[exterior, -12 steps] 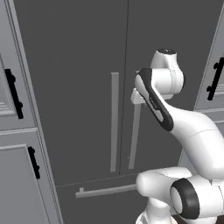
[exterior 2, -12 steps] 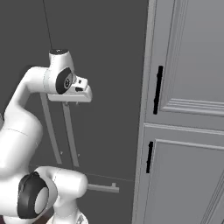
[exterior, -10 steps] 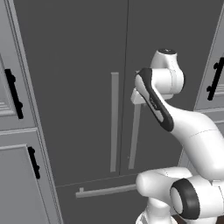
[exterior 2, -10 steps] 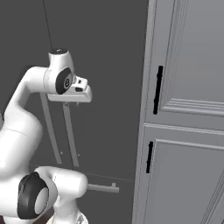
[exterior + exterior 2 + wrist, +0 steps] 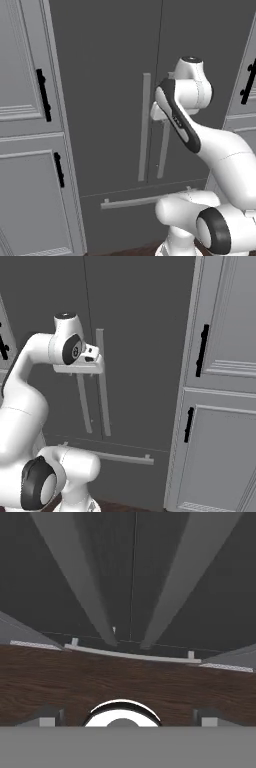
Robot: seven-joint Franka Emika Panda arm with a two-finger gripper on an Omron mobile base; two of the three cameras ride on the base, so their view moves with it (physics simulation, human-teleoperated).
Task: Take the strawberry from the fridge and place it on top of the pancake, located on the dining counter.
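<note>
Dark grey fridge (image 5: 110, 75) fronts shut, filling ground ahead of gripper (image 5: 95, 358). Jaws apart, out in front of doors, between the two handles, nothing clamped. Strawberry presumably behind doors, unseen. Handle stiff, smooth; best gripped mid-bar. Fruit likely soft, light, easily bruised.

Flat even rendered light; soft, slightly blurry.

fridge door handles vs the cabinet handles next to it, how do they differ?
Colour: the fridge handles are light grey, and the cabinet handles are black.
Length: the fridge handles are long bars running down much of the doors, while the cabinet handles are short pulls.
Placement: the fridge handles sit as a pair either side of the centre seam of the fridge, whereas each cabinet door has one near its edge.
Both kinds are vertical.
</note>
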